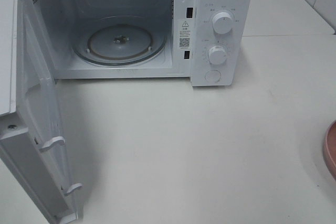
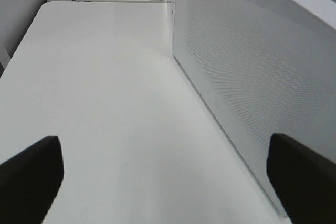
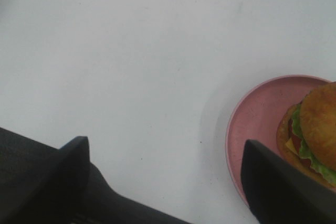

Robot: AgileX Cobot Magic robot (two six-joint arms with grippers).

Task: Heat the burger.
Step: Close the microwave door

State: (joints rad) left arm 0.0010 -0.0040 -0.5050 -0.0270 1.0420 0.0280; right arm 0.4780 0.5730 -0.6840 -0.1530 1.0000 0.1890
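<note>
The burger (image 3: pixel 319 129), with a golden-brown bun, green lettuce and a red layer, sits on a pink plate (image 3: pixel 257 119) and shows only in the right wrist view, partly cut off by the frame edge. My right gripper (image 3: pixel 165 153) hovers open over bare white table beside the plate, nothing between its fingers (image 3: pixel 73 171). My left gripper (image 2: pixel 163 148) is open too, over empty table next to a dotted white panel of the microwave (image 2: pixel 252 77). Neither gripper appears in the exterior high view.
The white microwave (image 1: pixel 220 30) stands at the back with its door (image 1: pixel 37 124) swung wide open to the left. Its glass turntable (image 1: pixel 121 40) is bare. A sliver of the pink plate (image 1: pixel 331 150) shows at the right edge.
</note>
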